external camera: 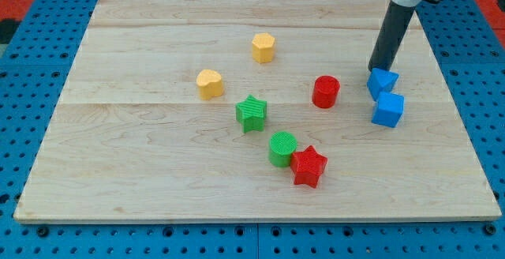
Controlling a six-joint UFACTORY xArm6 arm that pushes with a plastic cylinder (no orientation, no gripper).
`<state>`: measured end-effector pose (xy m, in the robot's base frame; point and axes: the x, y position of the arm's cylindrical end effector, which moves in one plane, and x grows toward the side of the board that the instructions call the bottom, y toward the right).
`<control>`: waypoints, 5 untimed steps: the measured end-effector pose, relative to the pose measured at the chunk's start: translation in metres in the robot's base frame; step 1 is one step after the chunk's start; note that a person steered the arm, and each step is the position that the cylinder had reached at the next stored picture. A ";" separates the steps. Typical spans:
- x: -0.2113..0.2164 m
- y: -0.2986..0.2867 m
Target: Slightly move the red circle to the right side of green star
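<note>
We count eight blocks on the wooden board [142, 172]; two are red, the red circle [325, 91] and a red star [308, 166]; two are green, the green star [252, 113] and a green circle [282, 148]; two are yellow, a yellow heart [209, 84] and a yellow hexagon [263, 47]; two are blue, the upper blue block [383, 81] and the lower blue block [388, 109], their shapes unclear to us; one dark rod stands over them, ending in my tip [378, 70].

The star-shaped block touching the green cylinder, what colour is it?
Red; the red star shows clearly in the camera view, its only view.
</note>
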<state>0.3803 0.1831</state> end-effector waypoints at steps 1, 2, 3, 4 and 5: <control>0.003 -0.030; 0.027 -0.051; 0.059 -0.063; 0.087 -0.075; 0.120 -0.072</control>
<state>0.5004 0.1108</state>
